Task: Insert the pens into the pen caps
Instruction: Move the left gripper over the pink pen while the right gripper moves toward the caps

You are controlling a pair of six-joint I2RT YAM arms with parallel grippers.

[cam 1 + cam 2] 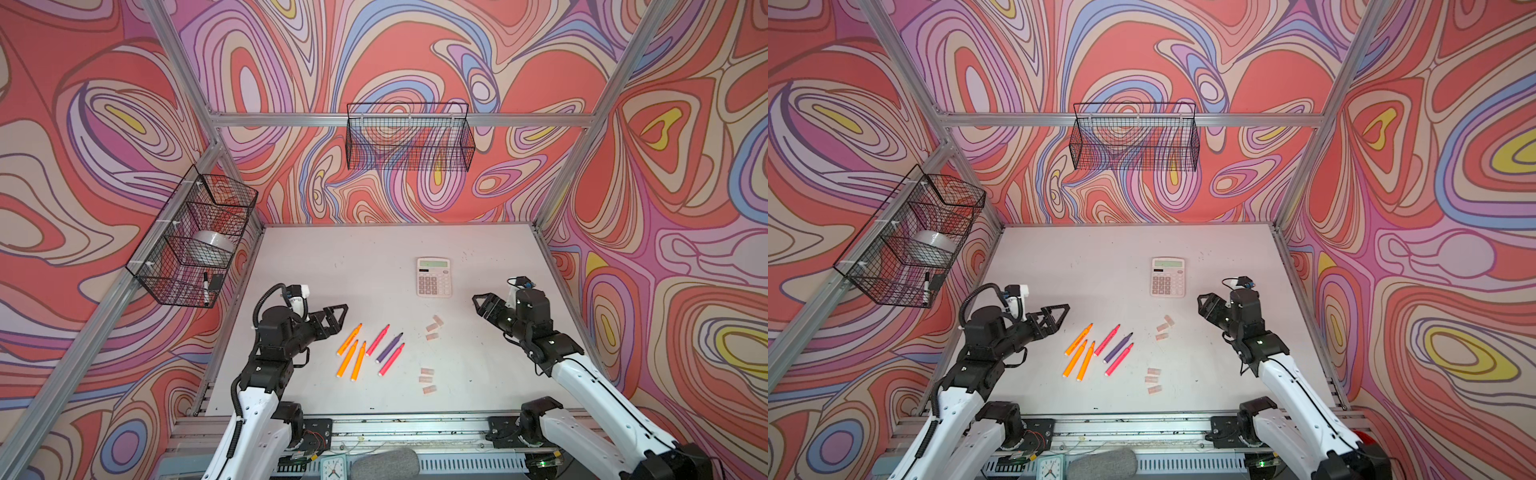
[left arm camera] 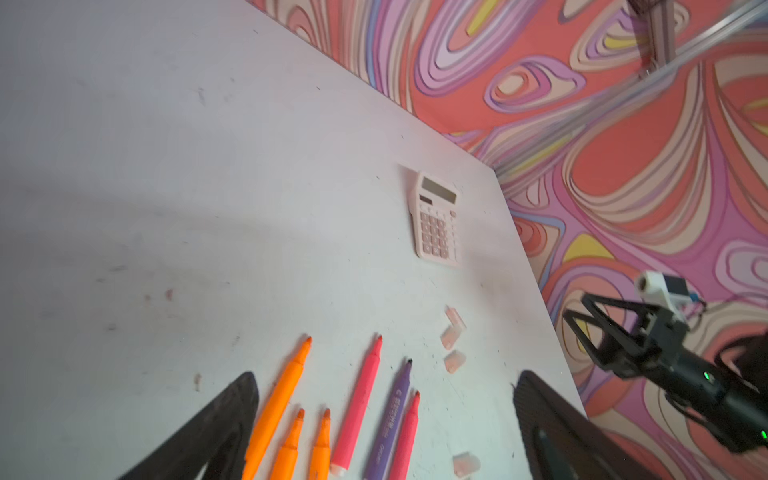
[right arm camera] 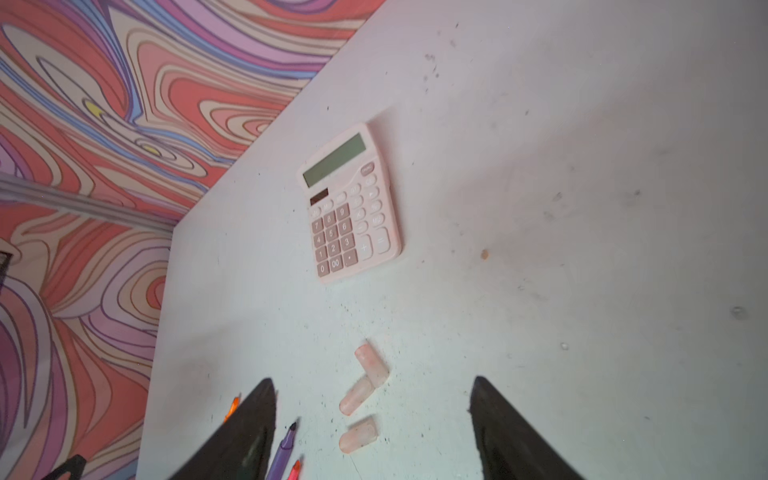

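Both left tool [image 1: 340, 315] and right tool [image 1: 478, 305] hang spread over a scuffed table [image 1: 332, 257] between swirl-patterned walls [image 1: 415, 50]

Six plastic marker pens [image 1: 1118, 348], three orange, two pink, one purple, lie side by side on the pale counter [image 1: 1100, 257], tips toward one o'clock. Stubby translucent pink caps [image 1: 1153, 379] lie at their three o'clock.

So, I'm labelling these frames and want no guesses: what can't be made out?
- Purple pen lettering: blurred in left wrist view, tiny in top views.
- Orange pens: rear ends cut off, left wrist view's bottom edge.
- Side basket contents: obscured by mesh, top views.
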